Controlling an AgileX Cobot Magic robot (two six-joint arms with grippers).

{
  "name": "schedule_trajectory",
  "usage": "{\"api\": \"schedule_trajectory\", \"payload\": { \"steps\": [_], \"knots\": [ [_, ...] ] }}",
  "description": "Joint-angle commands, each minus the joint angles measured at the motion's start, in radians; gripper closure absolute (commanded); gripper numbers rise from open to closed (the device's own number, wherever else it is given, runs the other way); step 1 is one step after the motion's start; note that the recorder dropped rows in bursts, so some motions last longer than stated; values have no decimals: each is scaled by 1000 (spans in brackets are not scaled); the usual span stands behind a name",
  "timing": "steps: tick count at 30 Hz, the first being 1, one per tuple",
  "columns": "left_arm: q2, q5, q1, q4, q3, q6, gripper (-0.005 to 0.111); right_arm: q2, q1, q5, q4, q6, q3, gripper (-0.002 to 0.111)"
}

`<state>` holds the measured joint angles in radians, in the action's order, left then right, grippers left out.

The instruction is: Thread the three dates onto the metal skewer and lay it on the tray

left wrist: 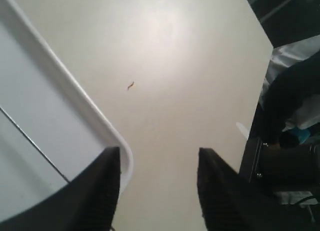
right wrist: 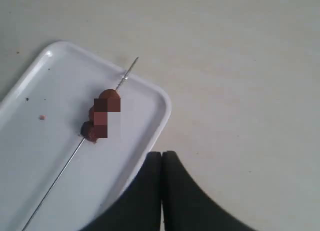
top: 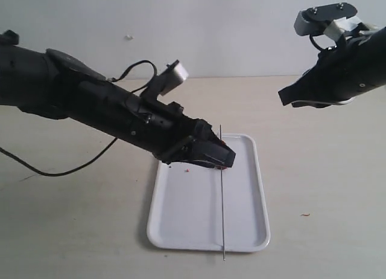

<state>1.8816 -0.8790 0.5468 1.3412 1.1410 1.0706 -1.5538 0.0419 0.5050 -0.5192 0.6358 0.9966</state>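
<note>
Overhanging the near rim of the tray (top: 181, 230), the metal skewer (top: 222, 212) has its near tip closest to the viewer. Its long axis runs straight from near to far across the right half of the tray, and its far tip pokes past the far rim as well. The dates (right wrist: 100, 118) sit bunched on the rod toward its far end, touching one another. Part of the bunch is blurred, so their count is unclear. The tray lies flat on the counter (top: 325, 188), its long sides running near to far.

From the left, the left arm (top: 90, 98) slopes down to the right over the far part of the tray. The left fingers (left wrist: 95, 191) stand apart with nothing between them, their tips well above the dates, not touching them. At the far right the right arm (top: 350, 73) hangs high, well apart from the tray. The right fingers (right wrist: 150, 191) are pressed together and empty, pointing down and left.
</note>
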Motion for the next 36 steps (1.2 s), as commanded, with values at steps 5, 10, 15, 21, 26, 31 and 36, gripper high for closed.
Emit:
{"api": "schedule_trajectory", "payload": {
  "steps": [5,10,15,21,26,31,36],
  "knots": [
    [-211,-7,-64,380,-237,556,58,159,4,-176,-265,254,-162,108],
    [-356,-3,-69,403,-351,838,58,388,4,-284,-401,332,-312,108],
    [-447,88,-69,403,-363,803,60,784,4,-318,-564,428,-452,108],
    [-507,188,-69,403,-365,778,72,1238,4,-336,-655,468,-604,108],
    [-546,188,-69,403,-365,745,72,1494,4,-325,-655,489,-724,108],
    [-550,206,-69,403,-365,745,72,1554,4,-304,-666,468,-789,108],
    [-547,236,-69,403,-365,743,72,1554,4,-265,-682,465,-850,108]
  ]
}}
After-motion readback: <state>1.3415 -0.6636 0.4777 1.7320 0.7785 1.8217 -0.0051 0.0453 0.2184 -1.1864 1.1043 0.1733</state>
